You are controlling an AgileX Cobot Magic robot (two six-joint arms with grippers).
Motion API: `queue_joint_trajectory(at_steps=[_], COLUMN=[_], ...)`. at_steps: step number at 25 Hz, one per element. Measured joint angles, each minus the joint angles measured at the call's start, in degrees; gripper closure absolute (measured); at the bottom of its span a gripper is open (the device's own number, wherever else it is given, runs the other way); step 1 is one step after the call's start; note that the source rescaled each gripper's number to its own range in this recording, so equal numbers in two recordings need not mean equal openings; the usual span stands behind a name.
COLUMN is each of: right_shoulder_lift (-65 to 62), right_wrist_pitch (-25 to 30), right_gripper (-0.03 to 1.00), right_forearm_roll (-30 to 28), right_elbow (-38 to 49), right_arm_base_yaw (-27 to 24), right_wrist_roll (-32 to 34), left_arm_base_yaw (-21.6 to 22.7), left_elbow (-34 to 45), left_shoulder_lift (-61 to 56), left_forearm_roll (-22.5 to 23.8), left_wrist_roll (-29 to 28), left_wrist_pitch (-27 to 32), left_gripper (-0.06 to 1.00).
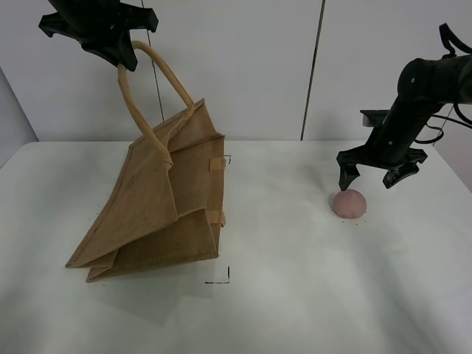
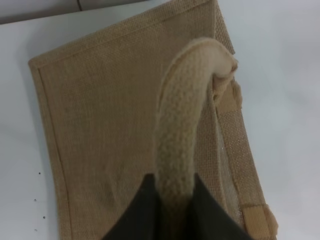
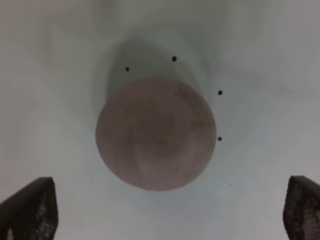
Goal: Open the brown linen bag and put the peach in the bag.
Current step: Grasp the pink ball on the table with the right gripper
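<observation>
Our left end effector (image 1: 127,60) pinches one beige handle (image 1: 151,81) of the brown linen bag (image 1: 158,206), which hangs tilted with its base on the tabletop (image 1: 295,295). The peach (image 1: 349,203) sits on the tabletop, well apart from the bag, beneath our right end effector (image 1: 380,175), whose jaws stand spread wide.

white table (image 1: 295,310), pale wall (image 1: 243,66) (seamed)

My two arms, matte black throughout: the left tool (image 1: 127,60) blocky and angular with tapered fingers (image 2: 145,215); the right tool (image 1: 366,178) a forked claw on a rounded, jointed arm (image 1: 426,82), thin cables (image 1: 448,38) looping behind, pads (image 3: 30,210) finely cross-hatched.
</observation>
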Motion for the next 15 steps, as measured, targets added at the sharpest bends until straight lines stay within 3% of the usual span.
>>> queue_joint_trajectory(at_steps=[15], right_shoulder_lift=[8.1], right_wrist_pitch=[-6.7], right_gripper=[-0.03], right_forearm_roll=[-1.0], right_elbow=[0.0], right_arm_base_yaw=[2.1], right_wrist_roll=[-0.1], left_arm_base_yaw=[0.0], left_elbow=[0.0], left_shoulder_lift=[0.0], left_forearm_roll=[0.1], left_wrist_roll=[0.0], left_wrist_pitch=[0.0], left_gripper=[0.94])
